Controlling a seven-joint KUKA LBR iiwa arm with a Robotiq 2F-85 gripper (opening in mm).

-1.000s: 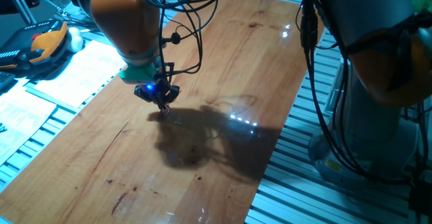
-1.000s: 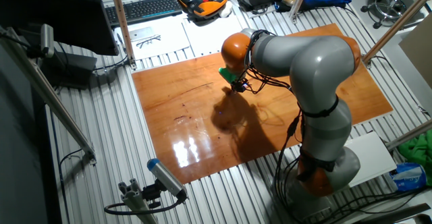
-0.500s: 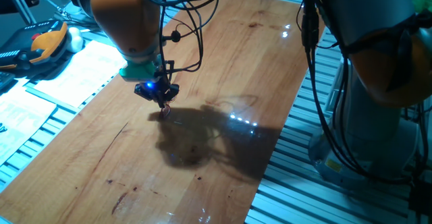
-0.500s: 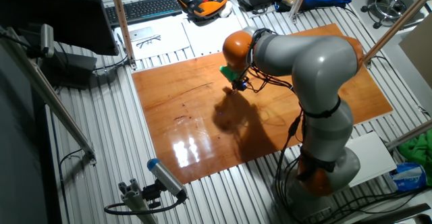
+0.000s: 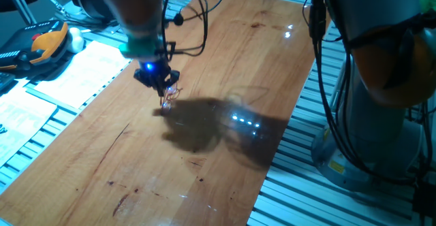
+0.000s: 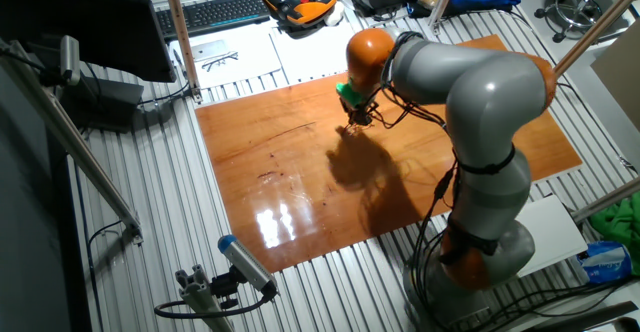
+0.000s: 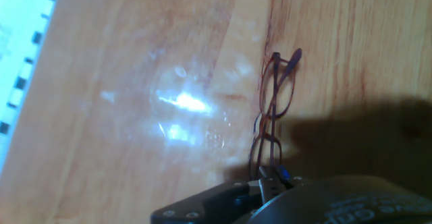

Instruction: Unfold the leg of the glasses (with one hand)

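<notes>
The glasses (image 7: pixel 273 109) are a thin reddish-brown wire frame that reaches away from the fingertips over the wooden table (image 7: pixel 135 62) in the hand view. My gripper (image 7: pixel 270 181) is shut on one end of them at the bottom edge of that view. In one fixed view the black gripper (image 5: pixel 164 93), with its blue light, hangs just above the table (image 5: pixel 225 56), and the glasses (image 5: pixel 170 98) show as a faint wire at its tip. The other fixed view shows the gripper (image 6: pixel 358 122) near the table's back middle; the glasses are too small to make out there.
White papers (image 5: pixel 71 76) and an orange-black device (image 5: pixel 41 45) lie left of the table. The arm's grey base (image 6: pixel 480 242) stands at the table's right edge. A keyboard (image 6: pixel 215 12) and another pair of glasses (image 6: pixel 220 60) on paper lie behind the table.
The arm has risen a little and the gripper has moved with it, carrying the glasses. Its shadow has shifted too.
</notes>
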